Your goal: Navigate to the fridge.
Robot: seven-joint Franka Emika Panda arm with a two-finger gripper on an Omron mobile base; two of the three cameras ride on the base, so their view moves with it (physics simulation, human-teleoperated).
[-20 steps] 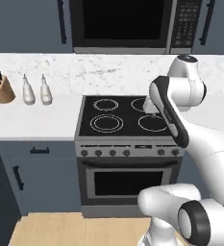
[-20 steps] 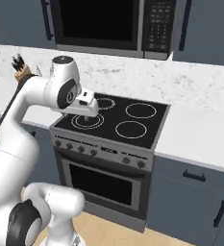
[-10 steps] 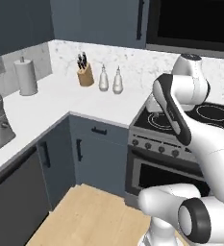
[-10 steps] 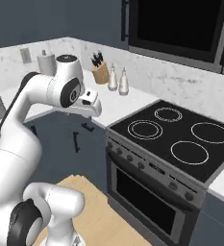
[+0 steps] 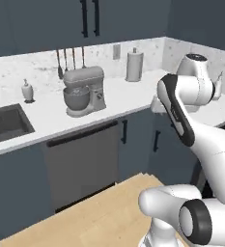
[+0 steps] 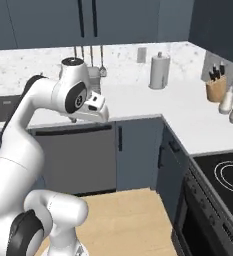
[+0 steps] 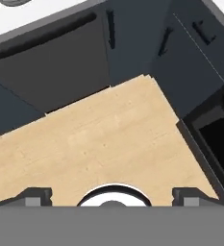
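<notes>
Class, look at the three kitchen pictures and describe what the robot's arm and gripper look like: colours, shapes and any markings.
The arm is made of smooth, glossy white rounded segments joined by dark grey ring joints. A dark round disc marks one joint. The gripper ends in two small, blocky dark grey finger tips. No cables or lettering are visible.

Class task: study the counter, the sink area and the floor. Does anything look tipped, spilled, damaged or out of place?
Nothing stands out. The stand mixer, paper towel roll and knife block stand upright on the counter; the wooden floor shows no spill.

grey stand mixer (image 5: 83, 91) on counter (image 5: 114, 99), paper towel roll (image 5: 134, 64), dishwasher (image 5: 82, 161)
</notes>
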